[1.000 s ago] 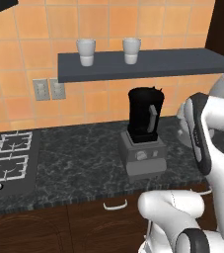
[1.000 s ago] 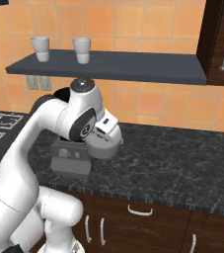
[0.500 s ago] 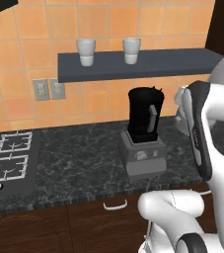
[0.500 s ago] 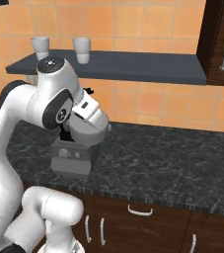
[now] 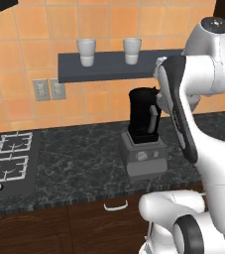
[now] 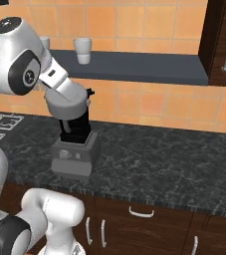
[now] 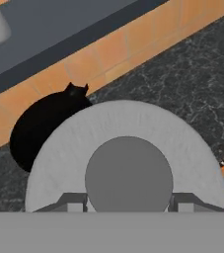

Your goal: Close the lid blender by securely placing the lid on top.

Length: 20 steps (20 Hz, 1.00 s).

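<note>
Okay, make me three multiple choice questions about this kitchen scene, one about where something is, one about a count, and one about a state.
1. Where do the white cups stand?
A. wall shelf
B. counter
C. stove

2. How many white cups are there?
A. one
B. two
C. four

3. Is the light-grey round lid on the tall black blender jar?
A. fully seated
B. held above it, off to one side
C. lying on the counter

Answers: A, the cups stand on the dark shelf. B, two show. B, the gripper holds the lid by its knob, and the jar mouth is uncovered.

two white cups [image 5: 86, 51] on grey shelf [image 5: 109, 66], stove burners [image 5: 7, 158], wall outlets [image 5: 48, 89]
</note>
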Motion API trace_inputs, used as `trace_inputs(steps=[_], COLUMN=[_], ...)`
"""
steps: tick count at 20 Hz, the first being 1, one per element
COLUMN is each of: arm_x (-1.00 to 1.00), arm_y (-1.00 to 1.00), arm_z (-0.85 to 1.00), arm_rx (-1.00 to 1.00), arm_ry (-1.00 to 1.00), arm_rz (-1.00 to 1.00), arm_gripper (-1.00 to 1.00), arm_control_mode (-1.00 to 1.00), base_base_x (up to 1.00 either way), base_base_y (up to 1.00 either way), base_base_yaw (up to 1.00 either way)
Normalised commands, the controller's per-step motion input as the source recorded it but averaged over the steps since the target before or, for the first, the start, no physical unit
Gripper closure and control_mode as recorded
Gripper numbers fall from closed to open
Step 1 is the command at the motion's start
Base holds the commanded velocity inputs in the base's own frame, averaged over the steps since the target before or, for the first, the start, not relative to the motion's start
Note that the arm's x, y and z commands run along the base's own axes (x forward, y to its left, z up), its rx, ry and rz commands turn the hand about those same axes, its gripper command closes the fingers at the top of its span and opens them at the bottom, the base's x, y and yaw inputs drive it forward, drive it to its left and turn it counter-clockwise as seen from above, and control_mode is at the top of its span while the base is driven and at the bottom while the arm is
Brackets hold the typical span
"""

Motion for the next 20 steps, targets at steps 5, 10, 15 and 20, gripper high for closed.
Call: trace_inputs(steps=[5,10,15,20], arm_x=[0.93,0.98,0.68,0.33], arm_y=[0.56,0.15,0.07,-0.06], arm_z=[0.32,-0.06,-0.02,-0.16], arm_rx=[0.0,0.0,0.0,0.0], arm_ry=[0.0,0.04,0.01,0.0], arm_rz=[-0.11,-0.12,-0.11,-0.03], arm_gripper=[1.0,1.0,1.0,1.0], arm_control_mode=[-1.0,-1.0,-1.0,-1.0], base_base_x=[0.0,0.0,0.0,0.0], base_base_y=[0.0,0.0,0.0,0.0], base_base_yaw=[0.0,0.0,0.0,0.0])
